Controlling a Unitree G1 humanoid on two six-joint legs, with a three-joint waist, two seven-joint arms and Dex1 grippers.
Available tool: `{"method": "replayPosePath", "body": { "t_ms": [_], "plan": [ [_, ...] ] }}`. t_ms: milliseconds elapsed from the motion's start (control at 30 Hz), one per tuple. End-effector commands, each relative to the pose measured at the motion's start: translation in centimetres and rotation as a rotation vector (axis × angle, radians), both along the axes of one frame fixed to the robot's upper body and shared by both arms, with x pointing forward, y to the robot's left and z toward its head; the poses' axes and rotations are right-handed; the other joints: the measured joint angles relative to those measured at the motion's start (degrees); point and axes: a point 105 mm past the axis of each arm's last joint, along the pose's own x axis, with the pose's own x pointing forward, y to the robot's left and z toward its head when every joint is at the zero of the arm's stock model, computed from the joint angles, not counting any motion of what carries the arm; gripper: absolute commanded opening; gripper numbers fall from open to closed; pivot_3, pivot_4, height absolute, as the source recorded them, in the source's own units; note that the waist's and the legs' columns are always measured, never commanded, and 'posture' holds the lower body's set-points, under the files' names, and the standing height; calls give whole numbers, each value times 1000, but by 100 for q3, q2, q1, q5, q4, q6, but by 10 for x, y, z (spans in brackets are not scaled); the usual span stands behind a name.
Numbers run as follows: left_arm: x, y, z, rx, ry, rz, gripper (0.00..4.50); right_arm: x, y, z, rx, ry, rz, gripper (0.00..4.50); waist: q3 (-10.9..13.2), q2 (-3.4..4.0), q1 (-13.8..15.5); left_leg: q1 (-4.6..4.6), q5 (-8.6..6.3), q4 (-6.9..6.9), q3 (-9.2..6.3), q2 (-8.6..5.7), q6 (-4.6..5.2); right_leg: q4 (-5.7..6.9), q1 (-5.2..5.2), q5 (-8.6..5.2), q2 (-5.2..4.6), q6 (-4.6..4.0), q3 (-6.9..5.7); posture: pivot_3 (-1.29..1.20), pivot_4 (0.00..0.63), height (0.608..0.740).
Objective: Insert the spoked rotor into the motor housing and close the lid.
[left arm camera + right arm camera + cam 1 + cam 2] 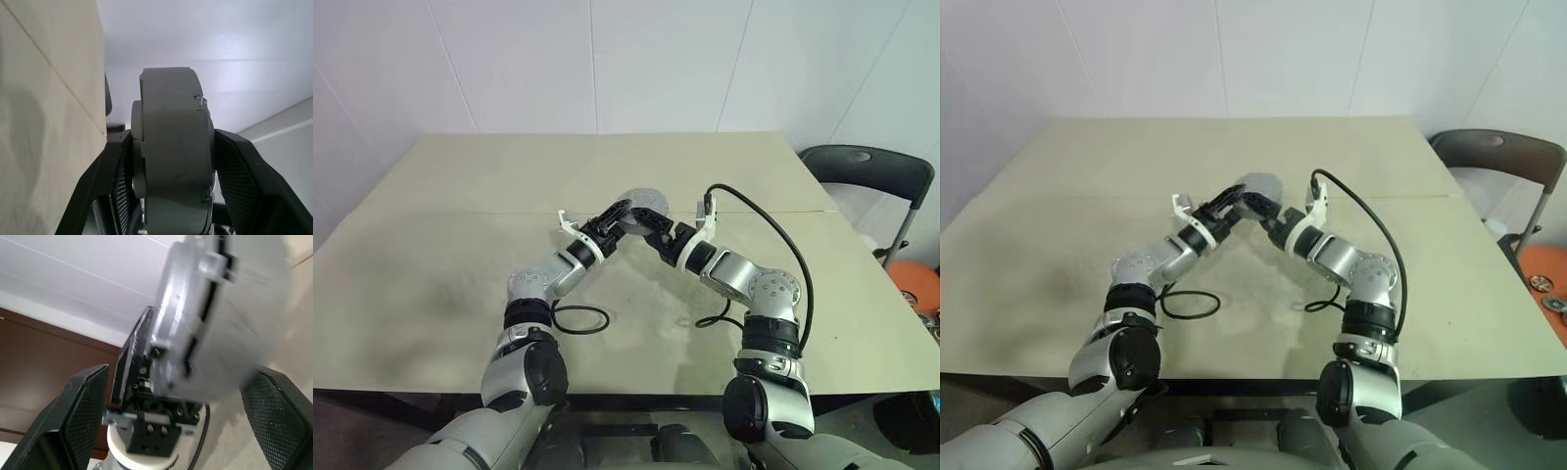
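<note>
Between the left gripper's [619, 214] jaws, clamped across its flat faces above the bench [460, 186], sits the grey motor housing [173, 152]. Right gripper [176, 396] jaws stand wide, flanking it untouched. It looks rigid, smooth-sided, likely slippery; grip the rim.

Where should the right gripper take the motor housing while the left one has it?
Probably across the two flat faces, on the rim half that sticks out beyond the left gripper. The motor housing is a squat grey disc held roughly flat above the table, its faces clamped by the left fingers. The right gripper stands open astride it already; closing there, opposite the left, looks safest.
</note>
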Motion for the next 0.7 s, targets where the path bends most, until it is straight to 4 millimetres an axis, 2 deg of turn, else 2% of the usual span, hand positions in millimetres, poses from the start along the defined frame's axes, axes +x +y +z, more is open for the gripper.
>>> {"method": "replayPosePath", "body": {
  "t_ms": [33, 233, 700],
  "plan": [
    [10, 8, 26, -54, -73, 54, 2411, 1, 1, 10, 23, -36, 8, 4264, 0, 0, 1, 0, 0, 0, 0, 0, 0, 0, 0, 0, 0, 0, 0, 0, 0, 740],
    [22, 29, 16, 15, -40, 202, 2411, 1, 0, 10, 19, -41, 8, 4264, 0, 0, 3, 0, 0, 0, 0, 0, 0, 0, 0, 0, 0, 0, 0, 0, 0, 740],
    [39, 106, -10, 281, 17, 677, 2411, -1, 1, 9, -5, -53, 23, 4264, -1, -1, 9, -1, 1, 1, 0, 0, -2, -1, 0, 0, 0, 0, 0, 0, 0, 740]
  ]
}}
